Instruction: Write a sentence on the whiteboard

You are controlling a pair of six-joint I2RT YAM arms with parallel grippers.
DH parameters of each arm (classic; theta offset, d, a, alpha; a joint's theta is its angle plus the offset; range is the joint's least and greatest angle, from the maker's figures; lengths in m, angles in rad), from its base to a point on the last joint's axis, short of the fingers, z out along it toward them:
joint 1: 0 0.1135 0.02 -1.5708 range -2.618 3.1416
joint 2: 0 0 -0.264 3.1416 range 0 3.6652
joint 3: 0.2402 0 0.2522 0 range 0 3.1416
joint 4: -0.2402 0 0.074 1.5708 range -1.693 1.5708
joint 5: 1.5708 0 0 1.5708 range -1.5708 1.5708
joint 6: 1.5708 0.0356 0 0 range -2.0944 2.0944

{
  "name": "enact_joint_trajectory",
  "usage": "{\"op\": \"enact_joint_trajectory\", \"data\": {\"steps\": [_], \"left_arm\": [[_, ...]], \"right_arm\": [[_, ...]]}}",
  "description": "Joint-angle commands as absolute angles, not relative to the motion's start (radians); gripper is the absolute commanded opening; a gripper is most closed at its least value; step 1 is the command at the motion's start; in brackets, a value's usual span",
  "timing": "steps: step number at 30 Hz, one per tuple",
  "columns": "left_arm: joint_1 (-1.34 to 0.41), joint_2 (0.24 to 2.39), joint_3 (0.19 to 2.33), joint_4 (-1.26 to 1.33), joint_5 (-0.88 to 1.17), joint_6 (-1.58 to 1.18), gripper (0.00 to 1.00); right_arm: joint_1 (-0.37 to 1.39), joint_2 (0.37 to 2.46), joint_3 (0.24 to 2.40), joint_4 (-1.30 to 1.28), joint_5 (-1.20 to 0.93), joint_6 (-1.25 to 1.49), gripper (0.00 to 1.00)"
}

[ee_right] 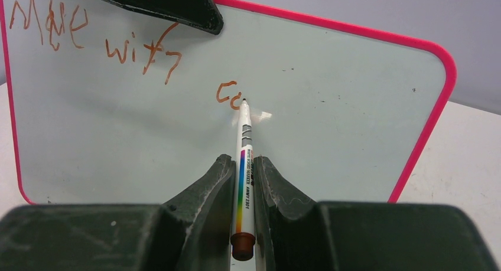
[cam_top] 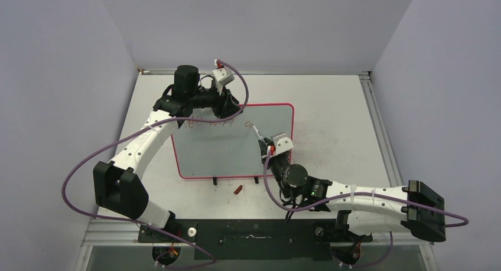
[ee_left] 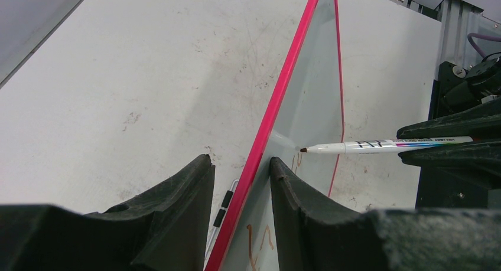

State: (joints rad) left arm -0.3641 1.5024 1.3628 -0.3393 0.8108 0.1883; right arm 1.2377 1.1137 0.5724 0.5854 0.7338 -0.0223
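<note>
Table (cam_top: 331, 105) bears whiteboard (cam_top: 230, 153), left pincer (ee_left: 239, 163) pinching its top rim, right pincer (ee_right: 242, 163) pinching marker (ee_right: 244, 138).

Claw (ee_left: 241, 165) astride whiteboard (ee_left: 316, 100) — marker (ee_left: 384, 145) beyond

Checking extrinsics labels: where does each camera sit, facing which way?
Top external: above, behind the robot, looking down at the table; left arm, right arm.
Left wrist: sights along the whiteboard's top rim; left gripper straddles it.
Right wrist: faces the whiteboard's front; right gripper clamps the marker.
Shared: both wrist views show the marker tip at the whiteboard.
</note>
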Motion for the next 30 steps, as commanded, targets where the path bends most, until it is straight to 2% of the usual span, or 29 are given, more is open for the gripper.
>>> {"op": "enact_joint_trajectory", "data": {"steps": [1, 16, 30], "left_arm": [[-0.388, 1.509, 1.343, -0.432, 0.867, 0.167, 0.0], [-0.388, 1.509, 1.341, -0.433, 0.863, 0.17, 0.0], [-0.387, 1.503, 1.339, -0.444, 0.85, 0.189, 0.0]], "right_arm": [[1.235, 1.128, 0.618, 0.652, 0.75, -0.057, 0.05], [1.235, 1.137, 0.621, 0.643, 0.734, -0.043, 0.05], [1.234, 1.015, 0.611, 0.551, 0.694, -0.012, 0.05]]}}
